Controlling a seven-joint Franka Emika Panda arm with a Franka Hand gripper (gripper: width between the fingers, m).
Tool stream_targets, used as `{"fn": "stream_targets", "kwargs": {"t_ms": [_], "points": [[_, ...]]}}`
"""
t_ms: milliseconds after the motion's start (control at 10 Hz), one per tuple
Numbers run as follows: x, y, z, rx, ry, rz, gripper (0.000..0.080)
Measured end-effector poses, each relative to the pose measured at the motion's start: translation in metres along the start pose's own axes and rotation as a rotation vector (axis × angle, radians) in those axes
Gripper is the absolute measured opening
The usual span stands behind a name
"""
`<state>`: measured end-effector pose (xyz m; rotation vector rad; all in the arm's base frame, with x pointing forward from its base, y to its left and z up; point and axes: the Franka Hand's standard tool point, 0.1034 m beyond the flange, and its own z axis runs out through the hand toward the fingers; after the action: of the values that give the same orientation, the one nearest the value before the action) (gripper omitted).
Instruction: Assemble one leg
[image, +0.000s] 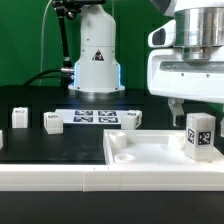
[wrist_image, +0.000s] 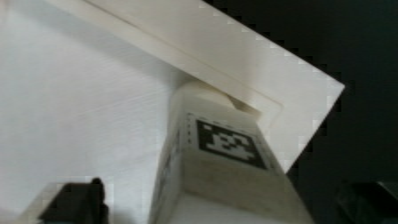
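A white leg (image: 200, 135) with a black-and-white tag stands upright at the tray's (image: 140, 152) corner on the exterior view's right. My gripper (image: 196, 112) hangs straight above it. One finger (image: 176, 108) shows beside the leg's top. In the wrist view the leg (wrist_image: 222, 150) runs down to the tray's corner (wrist_image: 267, 80). It lies between my gripper's (wrist_image: 217, 205) two dark fingers (wrist_image: 71, 200), with a gap on each side. The jaws stand open and touch nothing.
Four more white legs stand on the black table: three on the exterior view's left (image: 20, 117) (image: 52, 122) and one behind the tray (image: 132, 119). The marker board (image: 95, 116) lies in front of the robot's base (image: 95, 60).
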<state>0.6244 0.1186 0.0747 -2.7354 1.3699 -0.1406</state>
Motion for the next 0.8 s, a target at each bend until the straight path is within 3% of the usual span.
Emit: {"fn": "stream_targets", "kwargs": {"t_ms": [500, 800], "points": [[0.0045, -0.0014, 0.0000, 0.009, 0.012, -0.467, 0.0649], [0.0062, -0.0015, -0.0004, -0.007, 0.025, -0.738, 0.0649]]}}
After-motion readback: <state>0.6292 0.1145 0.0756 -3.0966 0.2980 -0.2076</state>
